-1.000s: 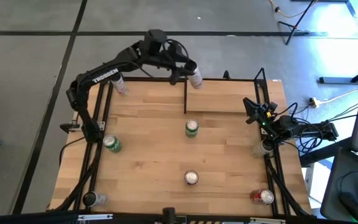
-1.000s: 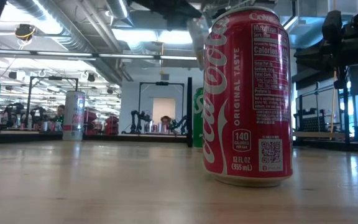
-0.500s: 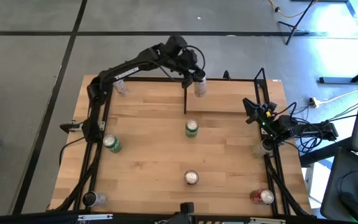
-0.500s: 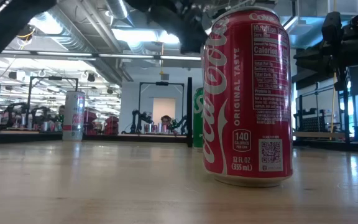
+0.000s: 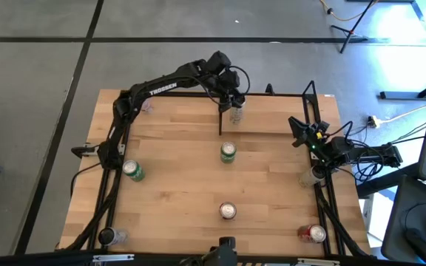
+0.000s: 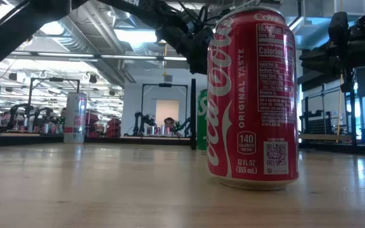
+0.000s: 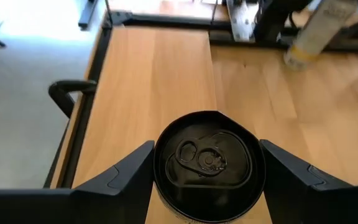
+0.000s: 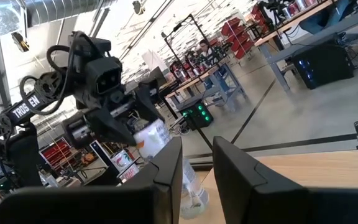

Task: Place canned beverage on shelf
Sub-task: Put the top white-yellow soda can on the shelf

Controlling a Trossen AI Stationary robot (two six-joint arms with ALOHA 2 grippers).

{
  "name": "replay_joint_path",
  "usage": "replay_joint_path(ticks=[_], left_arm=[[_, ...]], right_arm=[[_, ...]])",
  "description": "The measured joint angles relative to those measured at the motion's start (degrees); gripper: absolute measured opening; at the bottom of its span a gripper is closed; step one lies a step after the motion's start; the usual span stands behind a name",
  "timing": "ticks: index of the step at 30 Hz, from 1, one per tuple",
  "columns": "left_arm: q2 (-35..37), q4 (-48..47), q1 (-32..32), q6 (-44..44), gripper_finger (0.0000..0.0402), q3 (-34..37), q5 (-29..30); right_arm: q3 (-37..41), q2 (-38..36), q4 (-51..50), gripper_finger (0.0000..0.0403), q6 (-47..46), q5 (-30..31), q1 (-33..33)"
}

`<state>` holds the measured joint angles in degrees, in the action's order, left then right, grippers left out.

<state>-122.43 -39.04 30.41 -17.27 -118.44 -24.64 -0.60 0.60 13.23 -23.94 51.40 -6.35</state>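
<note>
My left gripper reaches over the far edge of the table and is shut on a pale can, just right of a black upright post. The can is over the shelf, a light-wood strip framed by black bars. The left wrist view looks down on the can's dark top with the shelf board below it. The right wrist view shows the can in the left gripper. My right gripper waits at the table's right side, open by a narrow gap and empty. My left gripper pinches the can between its two fingers, one on each side of the can's wall just below the rim. The fingers come in at a slant. The can stands upright in the hold; whether its base touches the shelf board I cannot tell.
Two green cans, a silver-topped can and a red can stand on the tabletop. More cans stand at the far left, near left and under the right arm. The red Coca-Cola can fills the low view.
My left gripper has carried the can down toward the shelf. The can has stayed upright in the shut fingers. The arm now shows lower in the low view.
</note>
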Motion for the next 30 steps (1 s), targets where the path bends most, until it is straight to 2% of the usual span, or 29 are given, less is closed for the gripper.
replay_joint_path(ticks=[10,18,21,30], left_arm=[[-0.7,-1.7,0.5,-7.0,0.0218,1.0,1.8],[-0.7,-0.8,1.3,-5.9,0.0219,1.1,3.4],[-0.7,-0.8,1.9,-2.7,0.0230,1.1,4.1],[-0.7,-1.2,1.7,-2.7,0.0273,1.1,4.1]], right_arm=[[0.1,0.0,-0.1,0.0076,0.1,0.0,0.0],[0.1,0.0,-0.2,0.0076,0.2,0.0,0.0],[0.1,0.0,-0.2,0.0076,0.2,0.0,0.0],[0.1,0.0,-0.2,0.0076,0.2,-0.1,0.0]])
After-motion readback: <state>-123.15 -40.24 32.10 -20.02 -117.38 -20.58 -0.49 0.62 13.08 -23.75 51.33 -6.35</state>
